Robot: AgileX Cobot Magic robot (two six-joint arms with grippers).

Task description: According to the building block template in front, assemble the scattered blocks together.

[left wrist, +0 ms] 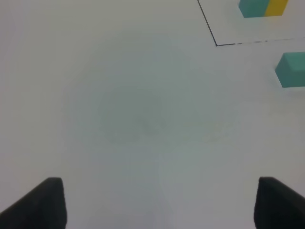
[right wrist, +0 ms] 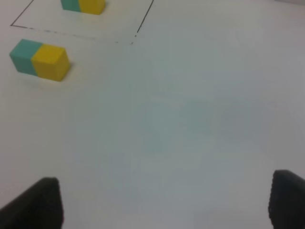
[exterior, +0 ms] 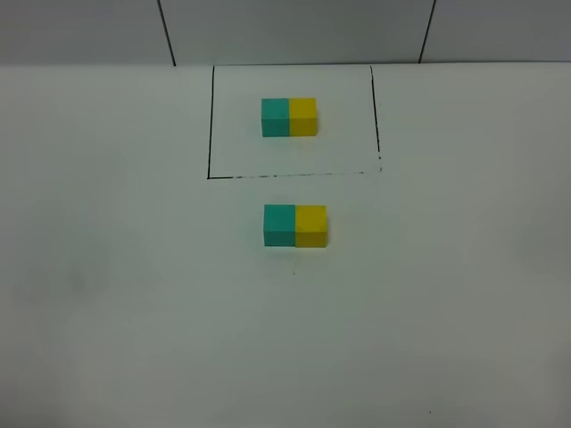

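The template (exterior: 289,117) is a teal and yellow pair, teal on the left, inside a thin black drawn rectangle (exterior: 210,134) at the back of the table. In front of the rectangle the loose teal cube (exterior: 279,225) and yellow cube (exterior: 311,226) stand side by side and touching, teal on the left. No arm shows in the exterior view. My left gripper (left wrist: 157,205) is open and empty over bare table, with the teal cube (left wrist: 291,70) and template (left wrist: 263,7) far off. My right gripper (right wrist: 162,205) is open and empty, away from the teal cube (right wrist: 23,56) and yellow cube (right wrist: 50,62).
The white table (exterior: 107,294) ends at its far edge against a pale wall (exterior: 294,31) with dark vertical seams. The rectangle's front line (exterior: 294,175) is faint and broken.
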